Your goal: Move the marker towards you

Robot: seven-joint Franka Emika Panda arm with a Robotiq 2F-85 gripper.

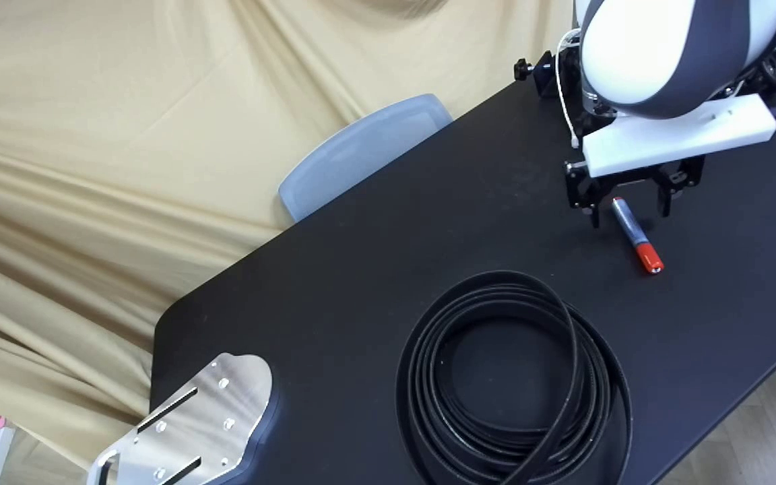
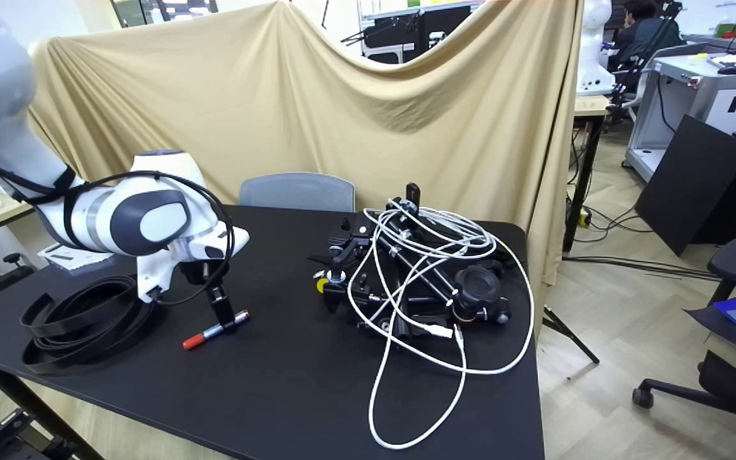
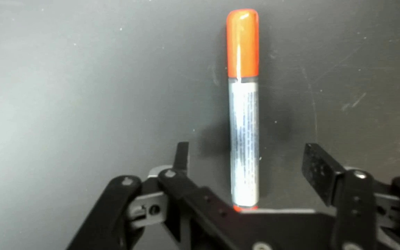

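The marker (image 1: 632, 230), with a grey-blue barrel and a red cap, lies on the black table. It also shows in the other exterior picture (image 2: 213, 331). In the wrist view the marker (image 3: 244, 121) runs up and down with its red cap at the top. My gripper (image 1: 630, 217) is open, with one finger on each side of the marker's barrel. In the wrist view the gripper (image 3: 247, 143) has a gap on both sides of the barrel and touches neither side. The gripper body covers the barrel's lower end there. The fingertips are close to the table.
A coiled black cable (image 1: 422, 377) lies near the marker's cap end. A silver metal plate (image 1: 192, 417) is at one end of the table. A black stand with white cables (image 2: 419, 275) lies on the table behind the gripper. A grey chair (image 2: 298, 191) stands at the edge.
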